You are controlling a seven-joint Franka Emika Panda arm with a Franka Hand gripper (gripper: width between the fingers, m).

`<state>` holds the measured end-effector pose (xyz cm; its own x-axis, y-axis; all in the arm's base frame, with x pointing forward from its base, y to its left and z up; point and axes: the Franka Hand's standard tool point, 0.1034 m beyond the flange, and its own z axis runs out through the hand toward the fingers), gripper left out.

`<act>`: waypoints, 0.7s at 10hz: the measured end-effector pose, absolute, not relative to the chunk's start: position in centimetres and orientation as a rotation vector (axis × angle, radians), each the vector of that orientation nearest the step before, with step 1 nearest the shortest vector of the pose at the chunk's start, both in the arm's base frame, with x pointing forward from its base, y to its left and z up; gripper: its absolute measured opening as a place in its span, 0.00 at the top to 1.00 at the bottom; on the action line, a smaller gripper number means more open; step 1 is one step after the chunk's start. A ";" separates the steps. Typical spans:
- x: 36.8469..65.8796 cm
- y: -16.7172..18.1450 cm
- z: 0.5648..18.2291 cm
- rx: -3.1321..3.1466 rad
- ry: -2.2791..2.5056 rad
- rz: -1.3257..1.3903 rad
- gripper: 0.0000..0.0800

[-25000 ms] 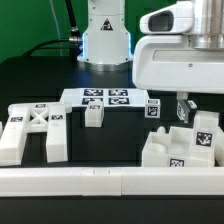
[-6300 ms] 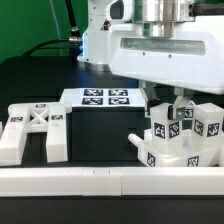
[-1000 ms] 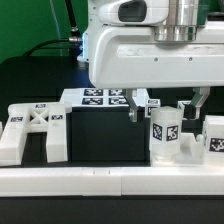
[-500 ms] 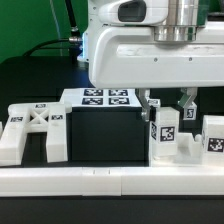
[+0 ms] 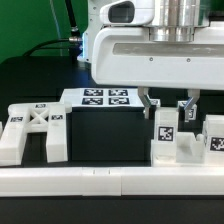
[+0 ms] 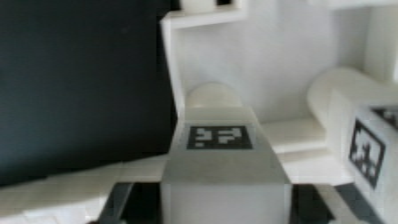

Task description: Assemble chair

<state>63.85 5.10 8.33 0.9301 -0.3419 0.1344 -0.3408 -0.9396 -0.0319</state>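
My gripper (image 5: 166,108) hangs over the exterior view's right side. Its fingers (image 5: 146,104) stand on both sides of the top of an upright white chair piece (image 5: 164,132) with a tag, closed against it. That piece stands on or beside a low white chair block (image 5: 190,150). Another tagged white piece (image 5: 213,135) stands just to its right. The X-braced frame (image 5: 30,128) lies at the left. In the wrist view the held piece (image 6: 222,140) runs between the dark fingers (image 6: 143,200) of the gripper (image 6: 228,208).
The marker board (image 5: 105,98) lies at the back middle of the black table. A long plain white border rail (image 5: 100,182) runs along the front edge. The arm's white base (image 5: 105,35) stands behind the marker board.
The fingers stood wide apart a second ago and have closed in on the upright white piece. The piece has straightened. Long before, the parts at the right were arranged differently.
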 end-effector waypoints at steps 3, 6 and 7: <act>63.9 5.1 8.3 -2.926 0.999 -0.203 0.64; 63.9 5.4 8.3 -2.804 1.272 -0.196 0.64; 63.9 5.4 8.3 -2.800 1.281 -0.196 0.64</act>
<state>63.90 5.38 8.29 0.6475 -0.7566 0.0916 -0.7494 -0.6539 -0.1037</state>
